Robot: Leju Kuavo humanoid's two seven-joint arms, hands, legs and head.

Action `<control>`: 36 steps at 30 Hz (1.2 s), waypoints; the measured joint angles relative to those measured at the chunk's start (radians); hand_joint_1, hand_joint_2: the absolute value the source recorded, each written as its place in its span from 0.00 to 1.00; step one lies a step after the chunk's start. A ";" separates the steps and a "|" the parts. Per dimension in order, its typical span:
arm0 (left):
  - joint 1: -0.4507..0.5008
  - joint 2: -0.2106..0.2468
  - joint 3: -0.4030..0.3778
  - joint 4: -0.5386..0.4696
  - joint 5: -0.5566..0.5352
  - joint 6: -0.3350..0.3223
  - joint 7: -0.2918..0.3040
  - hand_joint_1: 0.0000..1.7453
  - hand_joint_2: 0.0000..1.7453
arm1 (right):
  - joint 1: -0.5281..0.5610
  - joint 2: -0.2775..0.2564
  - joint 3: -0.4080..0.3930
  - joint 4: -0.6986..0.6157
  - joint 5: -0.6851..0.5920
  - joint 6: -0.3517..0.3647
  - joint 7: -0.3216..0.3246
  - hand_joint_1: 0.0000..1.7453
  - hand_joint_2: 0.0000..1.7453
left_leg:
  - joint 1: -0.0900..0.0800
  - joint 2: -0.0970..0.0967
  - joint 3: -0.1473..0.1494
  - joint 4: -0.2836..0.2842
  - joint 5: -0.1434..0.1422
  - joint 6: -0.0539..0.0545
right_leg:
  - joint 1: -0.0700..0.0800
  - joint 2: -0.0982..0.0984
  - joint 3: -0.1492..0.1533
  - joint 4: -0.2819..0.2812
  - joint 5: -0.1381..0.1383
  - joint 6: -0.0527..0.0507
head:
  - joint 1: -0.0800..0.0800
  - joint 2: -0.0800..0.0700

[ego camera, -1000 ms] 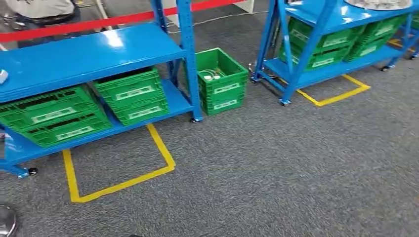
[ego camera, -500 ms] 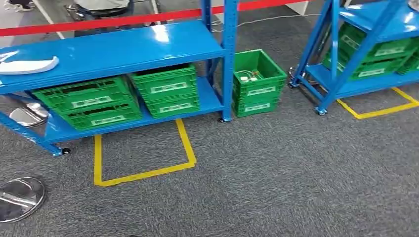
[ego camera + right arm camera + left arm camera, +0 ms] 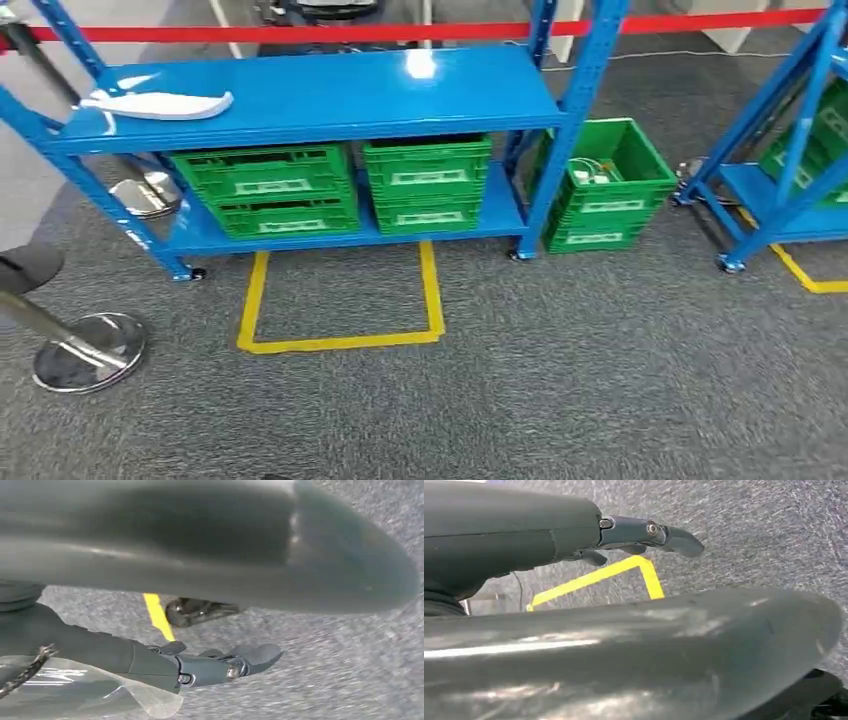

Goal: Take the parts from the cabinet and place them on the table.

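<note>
White labels on the green crates (image 3: pixel 265 187), print too blurred to read.

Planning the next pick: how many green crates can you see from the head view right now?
8. Four green crates sit on the blue rack's lower shelf, left stack and right stack. Two stacked crates, the top one open, stand on the carpet beside it. Two more show partly on the far-right rack; more may be hidden.

Camera swung left, blue rack (image 3: pixel 300 95) now centred, green floor crates (image 3: pixel 608 185) shifted rightward in frame
</note>
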 joint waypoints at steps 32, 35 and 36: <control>-0.002 0.002 0.000 0.000 -0.015 0.001 0.000 0.00 0.00 | -0.012 -0.005 -0.023 -0.002 0.011 -0.051 0.051 0.00 1.00 | -0.007 0.096 0.010 0.009 -0.016 -0.005 | 0.009 -0.087 -0.011 0.002 0.014 -0.024 | -0.005 0.000; -0.002 0.006 0.000 0.000 -0.017 0.001 0.000 0.00 0.00 | -0.008 -0.005 -0.023 -0.002 0.029 -0.096 0.076 0.00 1.00 | -0.006 0.096 0.015 0.003 -0.017 -0.006 | 0.011 -0.087 -0.010 0.003 0.012 -0.034 | -0.008 0.000; -0.002 0.007 0.000 0.000 -0.018 0.001 0.000 0.00 0.00 | -0.009 -0.005 -0.023 -0.002 0.041 -0.106 0.084 0.00 1.00 | -0.006 0.096 0.018 0.004 -0.020 -0.001 | 0.010 -0.087 -0.007 0.000 0.012 -0.034 | -0.008 0.000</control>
